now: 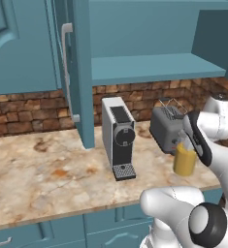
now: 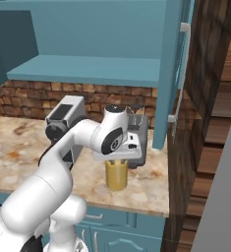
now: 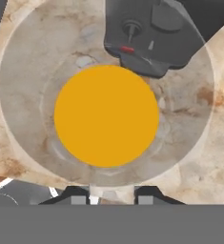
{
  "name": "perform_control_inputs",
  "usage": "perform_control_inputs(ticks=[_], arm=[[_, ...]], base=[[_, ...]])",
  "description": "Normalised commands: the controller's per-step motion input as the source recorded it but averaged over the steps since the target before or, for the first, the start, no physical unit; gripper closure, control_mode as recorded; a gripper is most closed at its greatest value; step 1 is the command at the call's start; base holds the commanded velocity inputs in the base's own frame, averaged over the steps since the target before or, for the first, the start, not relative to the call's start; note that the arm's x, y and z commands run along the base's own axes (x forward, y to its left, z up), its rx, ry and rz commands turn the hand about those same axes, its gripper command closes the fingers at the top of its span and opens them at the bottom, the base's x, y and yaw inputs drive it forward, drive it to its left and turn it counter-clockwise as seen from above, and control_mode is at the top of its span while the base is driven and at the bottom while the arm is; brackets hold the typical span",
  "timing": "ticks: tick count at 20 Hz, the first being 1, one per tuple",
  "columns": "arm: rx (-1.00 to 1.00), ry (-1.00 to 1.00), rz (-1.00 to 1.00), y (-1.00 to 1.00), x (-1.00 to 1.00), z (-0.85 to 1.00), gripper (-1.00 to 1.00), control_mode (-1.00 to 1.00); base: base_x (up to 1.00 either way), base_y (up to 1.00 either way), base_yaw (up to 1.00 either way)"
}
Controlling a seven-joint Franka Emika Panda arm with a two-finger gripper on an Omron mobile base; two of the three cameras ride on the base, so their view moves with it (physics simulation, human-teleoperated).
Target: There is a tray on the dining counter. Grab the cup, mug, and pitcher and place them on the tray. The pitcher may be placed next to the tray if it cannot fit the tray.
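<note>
On counter by toaster (image 1: 166, 127), fingers (image 3: 146, 198) pinch handle of clear pitcher (image 3: 106, 95) w/ orange-yellow liquid.

Teal wall cabinets (image 1: 149, 29) are hanging above the marbled counter (image 1: 42, 169); a brick backsplash (image 1: 28, 114) is running behind it, under them.

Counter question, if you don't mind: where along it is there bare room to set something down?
The counter is bare left of the coffee machine, out to the open cabinet door. The front strip below the machine is also free. It is crowded at the right, where the toaster, pitcher and gripper cluster.
</note>
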Motion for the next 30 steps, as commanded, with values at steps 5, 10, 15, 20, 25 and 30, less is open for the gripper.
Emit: perform_control_inputs(ticks=[5, 10, 15, 20, 25, 30], arm=[[0.00, -0.05, 0.00, 0.00, 0.00, 0.32, 1.00, -1.00], [0.00, -0.13, 0.00, 0.00, 0.00, 0.23, 1.00, -1.00], [0.00, -0.11, 0.00, 0.00, 0.00, 0.17, 1.00, -1.00], [0.00, -0.10, 0.00, 0.00, 0.00, 0.10, 1.00, -1.00], [0.00, -0.07, 0.00, 0.00, 0.00, 0.08, 1.00, -1.00], [0.00, -0.03, 0.00, 0.01, -0.04, 0.20, 1.00, -1.00]], base=[[0.00, 0.00, 0.00], [0.00, 0.00, 0.00], [0.00, 0.00, 0.00], [0.00, 0.00, 0.00], [0.00, 0.00, 0.00], [0.00, 0.00, 0.00]])
